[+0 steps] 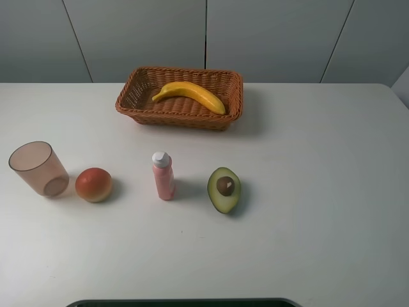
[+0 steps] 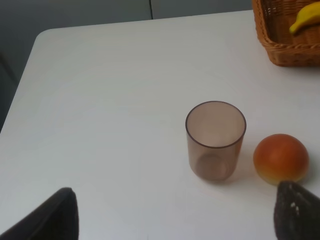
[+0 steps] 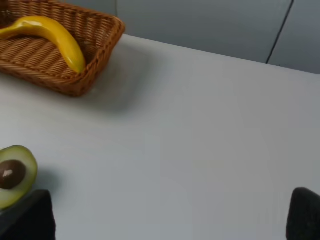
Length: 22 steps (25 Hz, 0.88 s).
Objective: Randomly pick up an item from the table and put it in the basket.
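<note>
Banana lies inside the basket at the far side of the bench, curved across the woven floor with its stem end pointing to the left in the high view. So the job looks done — the yellow fruit is already where it should be, and nothing holds it. The left tool hangs low over the near left part of the bench, its two dark fingers spread wide with nothing between them; the see-through cup and the round red-orange fruit sit just in front of it. The right tool is spread wide too, and empty, with the half avocado close by its one finger. A pink bottle with a white cap stands upright between the round fruit and the avocado. To end this step well, I think both arms should keep back and high, away from the row of small things. The bottle is tall and thin, so a small bump could tip it over. The cup is light and could slide or fall. The round fruit could roll. The basket should not be nudged either — the banana rests loose in it and the sides are low.
</note>
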Tool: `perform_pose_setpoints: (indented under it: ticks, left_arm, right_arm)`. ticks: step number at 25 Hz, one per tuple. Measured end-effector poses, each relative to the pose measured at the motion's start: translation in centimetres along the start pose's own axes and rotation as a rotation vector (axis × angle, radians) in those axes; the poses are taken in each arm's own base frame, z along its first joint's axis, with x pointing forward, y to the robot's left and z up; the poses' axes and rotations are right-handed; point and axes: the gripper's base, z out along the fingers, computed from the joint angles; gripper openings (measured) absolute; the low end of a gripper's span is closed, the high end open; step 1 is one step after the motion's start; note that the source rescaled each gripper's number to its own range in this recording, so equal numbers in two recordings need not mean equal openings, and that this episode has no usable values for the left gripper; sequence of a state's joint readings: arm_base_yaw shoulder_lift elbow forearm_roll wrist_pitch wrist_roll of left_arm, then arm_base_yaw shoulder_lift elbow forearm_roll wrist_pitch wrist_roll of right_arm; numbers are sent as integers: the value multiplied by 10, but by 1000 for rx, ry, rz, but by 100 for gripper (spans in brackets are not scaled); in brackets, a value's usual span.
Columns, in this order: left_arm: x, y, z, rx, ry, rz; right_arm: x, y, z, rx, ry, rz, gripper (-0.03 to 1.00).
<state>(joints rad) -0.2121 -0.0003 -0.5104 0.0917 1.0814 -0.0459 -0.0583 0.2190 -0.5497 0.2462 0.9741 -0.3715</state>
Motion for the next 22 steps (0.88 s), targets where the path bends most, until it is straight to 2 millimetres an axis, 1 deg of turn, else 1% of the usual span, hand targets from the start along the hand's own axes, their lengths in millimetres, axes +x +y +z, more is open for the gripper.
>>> perform_pose_setpoints:
  ticks: [7,10,12,22]
  left_arm:
    - [0,0,0,0,0,-2]
    - [0,0,0,0,0,-2]
    - [0,0,0,0,0,-2]
    - [0,0,0,0,0,-2]
  right_arm:
    - [17,3,-13,22,24,48,100]
    - [30,4,-17,60,8,75,100]
    - [34,3,-22,86,-20,89,100]
    - [36,3,-24,102,-30,111,100]
